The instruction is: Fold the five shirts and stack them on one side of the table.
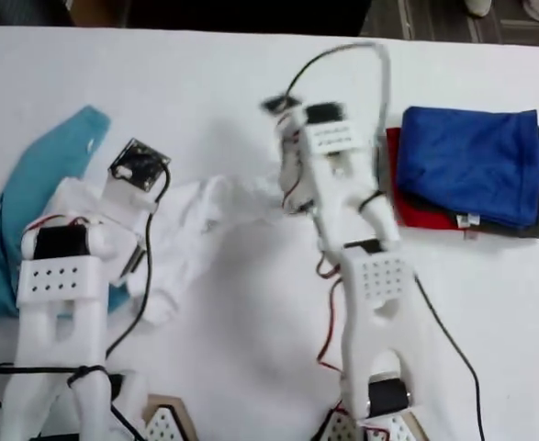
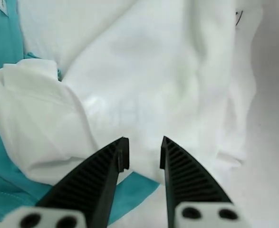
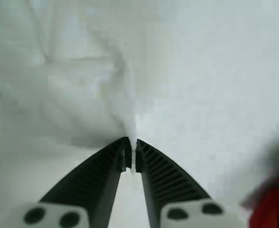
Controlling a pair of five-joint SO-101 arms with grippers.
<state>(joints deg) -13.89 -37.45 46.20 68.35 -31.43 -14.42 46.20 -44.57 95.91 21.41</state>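
Observation:
A crumpled white shirt [image 1: 196, 230] lies mid-table, its left part over a teal shirt [image 1: 39, 184]. My left gripper [image 2: 144, 153] hovers open just above the white shirt [image 2: 144, 71], with teal cloth [image 2: 6, 190] peeking out beside it. My right gripper [image 3: 131, 154] is shut on a pinched fold of the white shirt [image 3: 72, 95]; in the high view that arm [image 1: 329, 175] holds the shirt's right end, stretched toward it. At the right edge sits a stack of folded shirts: blue [image 1: 471, 161] on top, dark and red [image 1: 416, 216] beneath.
The white table [image 1: 251, 349] has bare room in front and along the back. Black cables [image 1: 453, 349] trail near the arm bases. The stack's red edge [image 3: 272, 209] shows close to the right gripper.

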